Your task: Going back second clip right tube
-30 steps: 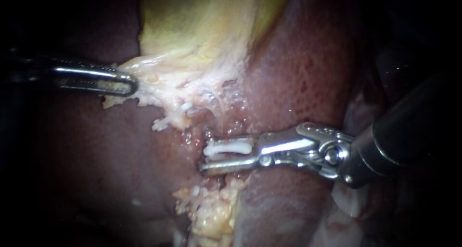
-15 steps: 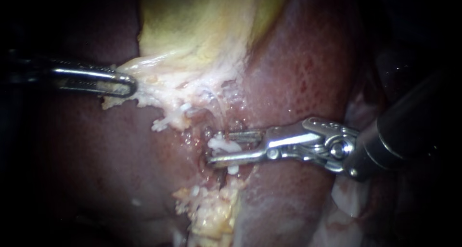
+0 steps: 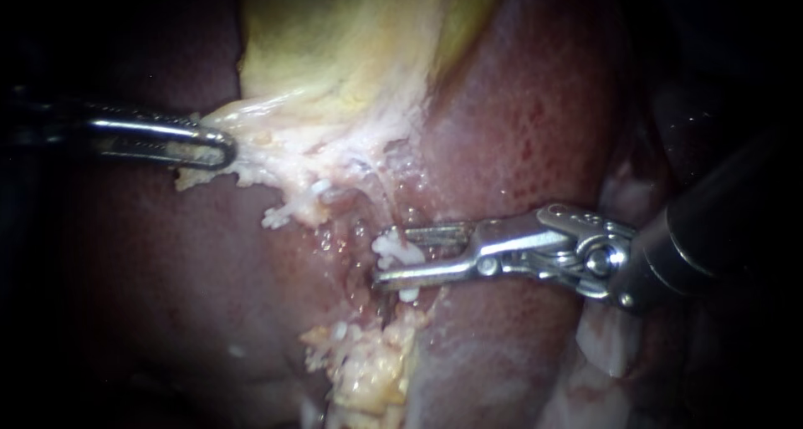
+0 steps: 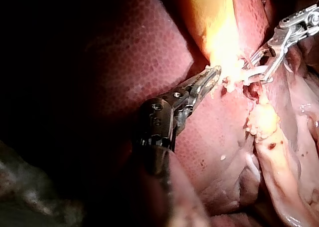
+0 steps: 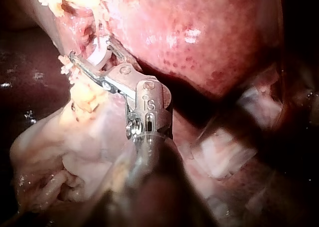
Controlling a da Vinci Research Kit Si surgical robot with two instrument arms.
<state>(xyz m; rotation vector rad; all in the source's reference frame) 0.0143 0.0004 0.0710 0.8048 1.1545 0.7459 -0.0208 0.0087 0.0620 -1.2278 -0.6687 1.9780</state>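
Glistening mottled liver [image 3: 519,128], smooth yellowish gallbladder [image 3: 335,44], knobbly white clip [image 3: 391,249]

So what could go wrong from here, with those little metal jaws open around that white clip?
1. The right instrument has its jaws open astride the white clip; backing out crooked could snag the clip and tug it loose.
2. The left instrument is clamped on pale tissue at the edge of the gallbladder; too hard a pull might tear it.

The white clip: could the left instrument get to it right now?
Probably not: the left instrument is shut on pale tissue away from the clip, which sits between the right instrument's open jaws.
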